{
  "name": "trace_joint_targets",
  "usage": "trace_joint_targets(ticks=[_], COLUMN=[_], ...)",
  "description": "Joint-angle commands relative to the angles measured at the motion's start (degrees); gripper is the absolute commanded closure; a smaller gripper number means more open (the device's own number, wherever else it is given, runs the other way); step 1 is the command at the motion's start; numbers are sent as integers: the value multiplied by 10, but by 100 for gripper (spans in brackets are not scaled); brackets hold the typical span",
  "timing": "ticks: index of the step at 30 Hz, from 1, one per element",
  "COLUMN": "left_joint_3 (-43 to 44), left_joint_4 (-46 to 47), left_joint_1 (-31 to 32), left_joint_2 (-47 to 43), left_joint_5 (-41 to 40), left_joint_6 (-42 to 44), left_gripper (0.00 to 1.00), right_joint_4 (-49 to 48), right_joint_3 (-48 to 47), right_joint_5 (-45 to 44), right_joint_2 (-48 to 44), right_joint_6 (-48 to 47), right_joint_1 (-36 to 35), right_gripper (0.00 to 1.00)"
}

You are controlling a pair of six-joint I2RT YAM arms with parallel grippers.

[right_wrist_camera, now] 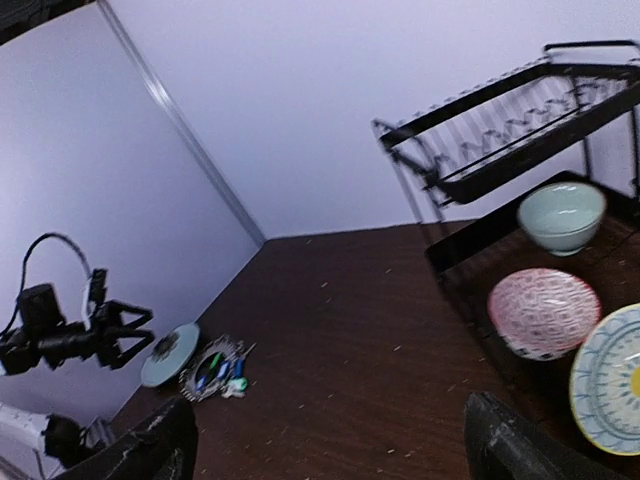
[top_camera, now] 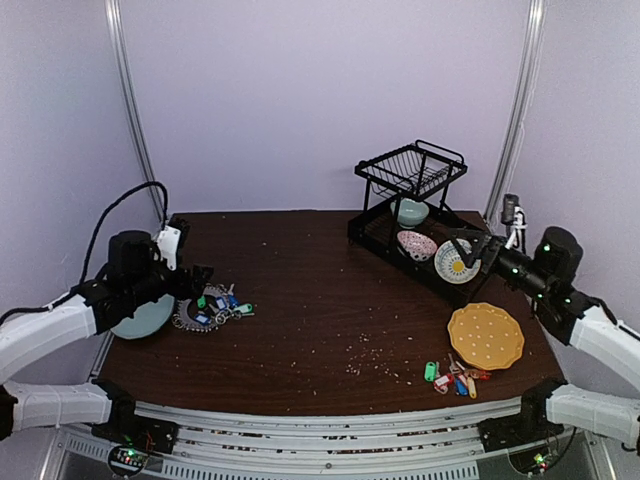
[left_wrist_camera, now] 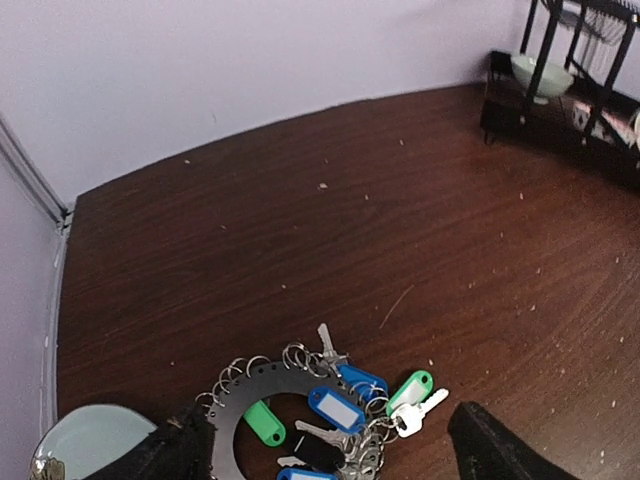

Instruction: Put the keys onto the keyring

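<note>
The keyring (top_camera: 208, 310) lies flat at the table's left side, a large black ring (left_wrist_camera: 232, 398) strung with small loops and green and blue tagged keys (left_wrist_camera: 336, 408). A small loose bunch of keys (top_camera: 455, 380) with red, yellow, blue and green tags lies near the front right edge. My left gripper (top_camera: 203, 280) hovers open just above the keyring, its fingers (left_wrist_camera: 485, 450) on either side of it in the left wrist view and touching nothing. Over by the dish rack my right gripper (top_camera: 463, 250) is raised, open and empty. From the right wrist the keyring (right_wrist_camera: 214, 368) looks small and far.
A pale blue plate (top_camera: 140, 320) lies just left of the keyring. A black dish rack (top_camera: 410, 215) at the back right holds a green bowl (right_wrist_camera: 561, 215), a pink bowl (right_wrist_camera: 542, 310) and a patterned plate (right_wrist_camera: 612, 380). A yellow plate (top_camera: 485, 335) lies by the loose keys. Crumbs dot the table.
</note>
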State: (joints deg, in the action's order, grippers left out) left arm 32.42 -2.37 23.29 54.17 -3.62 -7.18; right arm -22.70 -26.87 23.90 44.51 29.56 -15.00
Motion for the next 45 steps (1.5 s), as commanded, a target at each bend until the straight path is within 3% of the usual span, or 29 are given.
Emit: trace_joint_targets(ticks=[1, 4, 12, 18, 22, 30, 34, 40, 45], left_joint_3=[71, 107, 181, 196, 206, 306, 355, 375, 305], left_joint_4=[-102, -163, -228, -235, -240, -239, -220, -222, -217], left_joint_1=[0, 5, 7, 16, 52, 209, 249, 236, 134], left_joint_2=[110, 186, 333, 407, 441, 483, 492, 417, 359], left_joint_5=[58, 49, 23, 108, 116, 162, 207, 161, 79], left_joint_6=[53, 39, 27, 9, 4, -46, -68, -52, -113], left_gripper=[19, 27, 26, 30, 36, 38, 38, 35, 38], right_joint_4=[145, 165, 170, 192, 201, 216, 242, 265, 224], right_joint_3=[-115, -155, -186, -182, -177, -172, -176, -179, -184], right_joint_5=[20, -53, -100, -124, -132, -148, -160, -152, -163], right_joint_2=[86, 132, 203, 211, 200, 177, 179, 193, 236], right_joint_6=[-105, -137, -161, -173, -174, -173, -165, -159, -148], right_joint_1=[-138, -210, -276, -300, -305, -313, -314, -319, -323], right_gripper=[6, 5, 0, 0, 0, 0, 0, 0, 2])
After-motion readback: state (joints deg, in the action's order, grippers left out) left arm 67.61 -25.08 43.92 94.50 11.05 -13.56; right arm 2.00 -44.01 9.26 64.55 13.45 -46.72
